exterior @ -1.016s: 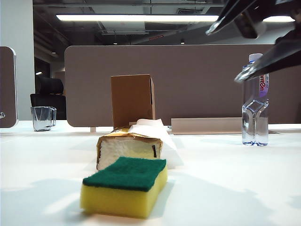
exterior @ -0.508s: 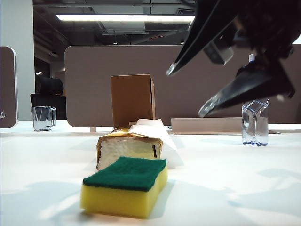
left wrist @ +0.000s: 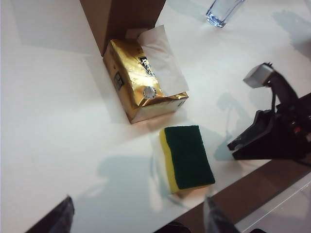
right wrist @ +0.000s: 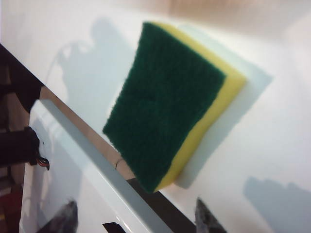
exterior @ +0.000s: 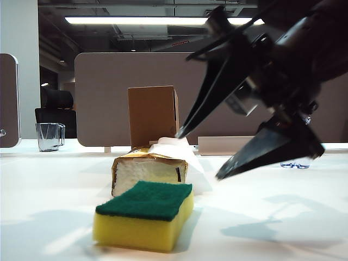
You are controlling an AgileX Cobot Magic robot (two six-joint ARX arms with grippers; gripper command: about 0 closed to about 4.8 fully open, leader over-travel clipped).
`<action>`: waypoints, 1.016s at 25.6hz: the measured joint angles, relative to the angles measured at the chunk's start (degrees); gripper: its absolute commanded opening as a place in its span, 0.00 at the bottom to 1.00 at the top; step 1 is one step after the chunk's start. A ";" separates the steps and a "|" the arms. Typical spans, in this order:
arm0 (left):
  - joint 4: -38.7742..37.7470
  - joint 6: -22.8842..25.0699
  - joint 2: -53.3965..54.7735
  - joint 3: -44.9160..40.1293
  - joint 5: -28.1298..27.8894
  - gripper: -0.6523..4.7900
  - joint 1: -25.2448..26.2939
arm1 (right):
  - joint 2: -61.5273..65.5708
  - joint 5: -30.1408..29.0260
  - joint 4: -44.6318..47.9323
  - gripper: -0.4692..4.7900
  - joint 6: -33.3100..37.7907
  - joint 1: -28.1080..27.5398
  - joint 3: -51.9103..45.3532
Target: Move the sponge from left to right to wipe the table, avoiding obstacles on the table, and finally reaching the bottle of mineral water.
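The sponge [exterior: 144, 215], yellow with its green face up, lies flat on the white table [exterior: 283, 217] near the front edge. Behind it are the obstacles: a gold tissue pack [exterior: 149, 168], then a brown box [exterior: 153, 114]. My right gripper [exterior: 200, 155] hangs open, tilted down, to the right of the sponge and above it, touching nothing. It hides most of the bottle of mineral water [exterior: 296, 163]. In the right wrist view the sponge [right wrist: 170, 102] lies ahead of the open right gripper [right wrist: 136, 218]. My left gripper [left wrist: 138, 218] is open and empty, high above the sponge [left wrist: 187, 158].
A clear glass cup [exterior: 50, 136] stands at the back left. A grey partition [exterior: 109, 70] runs behind the table. The left wrist view shows the tissue pack [left wrist: 143, 80], the box [left wrist: 121, 14], the bottle's base [left wrist: 221, 10] and the table's front edge [left wrist: 252, 189].
My right gripper has swung down and to the left from the upper right corner toward the sponge, and now covers most of the bottle. The sponge and obstacles have not moved.
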 measured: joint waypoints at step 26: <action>-0.35 0.00 -0.81 0.00 0.00 0.75 0.00 | 11.28 8.70 13.05 0.68 6.34 3.93 0.02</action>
